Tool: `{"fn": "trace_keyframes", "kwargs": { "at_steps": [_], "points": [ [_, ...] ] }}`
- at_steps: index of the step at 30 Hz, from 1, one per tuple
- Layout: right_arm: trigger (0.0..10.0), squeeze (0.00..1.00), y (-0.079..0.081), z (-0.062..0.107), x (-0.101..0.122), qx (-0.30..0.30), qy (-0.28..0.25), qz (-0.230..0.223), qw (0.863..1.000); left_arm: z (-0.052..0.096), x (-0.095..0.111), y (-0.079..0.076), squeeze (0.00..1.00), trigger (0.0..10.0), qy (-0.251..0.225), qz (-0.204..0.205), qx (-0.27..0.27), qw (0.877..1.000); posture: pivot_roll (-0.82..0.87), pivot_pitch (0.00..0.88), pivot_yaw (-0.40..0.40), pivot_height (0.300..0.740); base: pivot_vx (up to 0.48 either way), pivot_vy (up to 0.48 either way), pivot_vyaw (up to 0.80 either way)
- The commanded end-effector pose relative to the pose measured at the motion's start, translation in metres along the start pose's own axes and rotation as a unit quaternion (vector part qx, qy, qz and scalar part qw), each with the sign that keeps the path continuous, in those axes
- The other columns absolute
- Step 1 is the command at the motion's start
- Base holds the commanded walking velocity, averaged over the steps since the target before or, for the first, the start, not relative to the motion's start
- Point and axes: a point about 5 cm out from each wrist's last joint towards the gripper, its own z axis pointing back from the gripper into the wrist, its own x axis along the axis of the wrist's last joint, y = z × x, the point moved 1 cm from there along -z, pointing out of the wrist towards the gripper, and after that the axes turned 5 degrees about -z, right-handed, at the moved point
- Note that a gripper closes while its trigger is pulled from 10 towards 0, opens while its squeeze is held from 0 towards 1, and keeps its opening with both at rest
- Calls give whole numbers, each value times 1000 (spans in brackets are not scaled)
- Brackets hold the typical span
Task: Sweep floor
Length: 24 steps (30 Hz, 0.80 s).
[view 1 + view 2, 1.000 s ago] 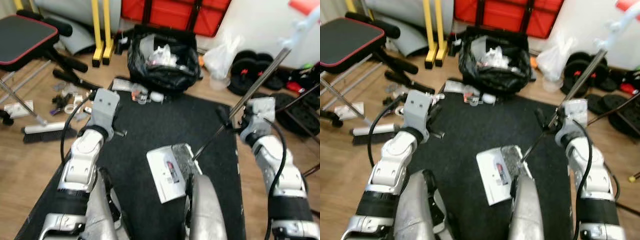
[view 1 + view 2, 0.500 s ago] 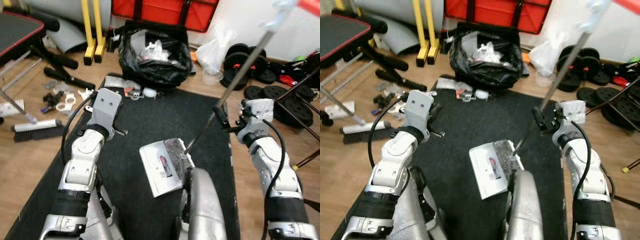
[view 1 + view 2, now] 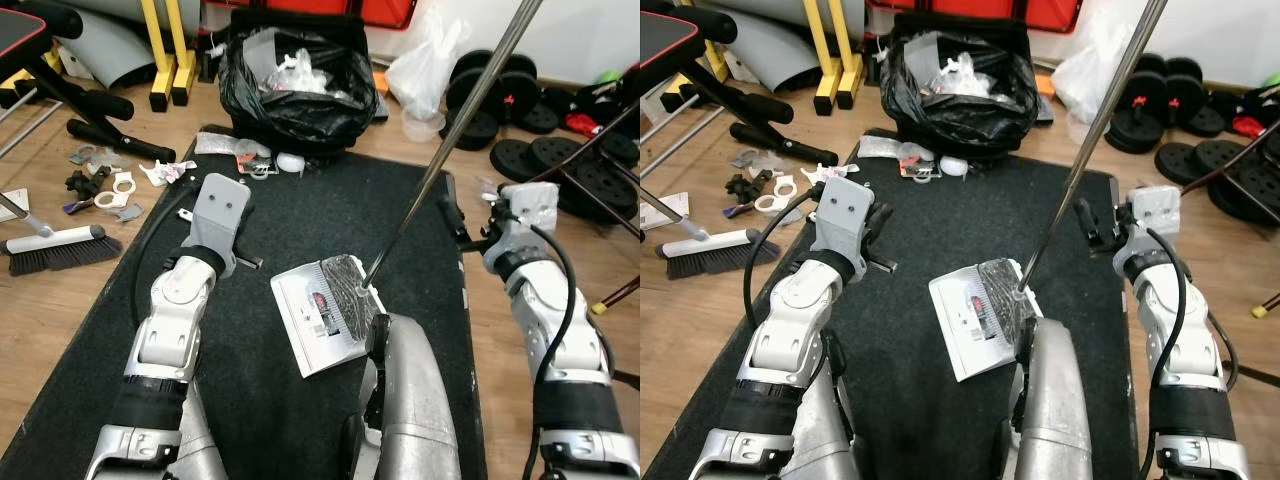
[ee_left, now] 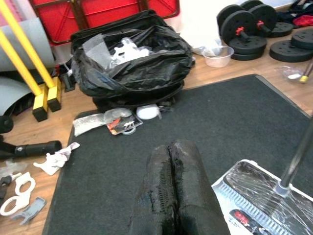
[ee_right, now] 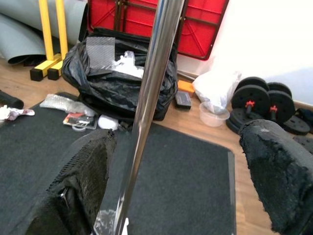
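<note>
Pole (image 5: 151, 93) standing loose between spread right gripper (image 5: 176, 181) fingers.
Nothing is gripping it, but it is fixed to dustpan (image 3: 325, 315); left gripper (image 4: 171, 186) is pinching shut, empty.

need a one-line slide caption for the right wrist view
Right gripper open around the upright metal dustpan pole, facing a stuffed black trash bag beyond the black mat.

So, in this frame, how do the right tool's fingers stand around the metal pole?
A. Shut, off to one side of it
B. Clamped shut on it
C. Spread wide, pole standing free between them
C: in the right wrist view the fingers of the right tool sit far apart with the pole untouched between them.
</note>
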Motion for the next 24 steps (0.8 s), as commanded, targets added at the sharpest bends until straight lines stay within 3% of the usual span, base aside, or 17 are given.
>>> {"fn": "trace_keyframes", "kwargs": {
  "at_steps": [1,13,14,16,20,24],
  "points": [
    [10000,0,-4,-1,-3,-2,10,3,1000,0,-1,2,0,10000,6,-2,30,1000,-165,97,-122,390,0,0,0],
    [10000,0,-11,-13,-4,-5,15,14,1000,4,0,3,0,10000,4,-3,32,999,-166,107,-119,345,0,0,0],
    [10000,0,-4,-29,-2,12,16,-4,1000,10,6,-1,0,10000,-16,3,23,1000,-145,141,-120,335,0,0,0],
    [10000,0,2,-39,-3,24,21,-22,999,17,11,-7,0,10000,-32,20,8,999,-135,159,-123,325,0,0,0],
    [10000,0,9,-44,-16,37,43,-44,997,30,15,-11,0,10000,-42,25,-2,999,-116,207,-126,310,0,0,0],
    [10000,0,18,-48,-15,59,43,-49,996,38,16,-12,0,10000,-41,17,0,999,-104,242,-123,300,0,0,0]
  ]
}}
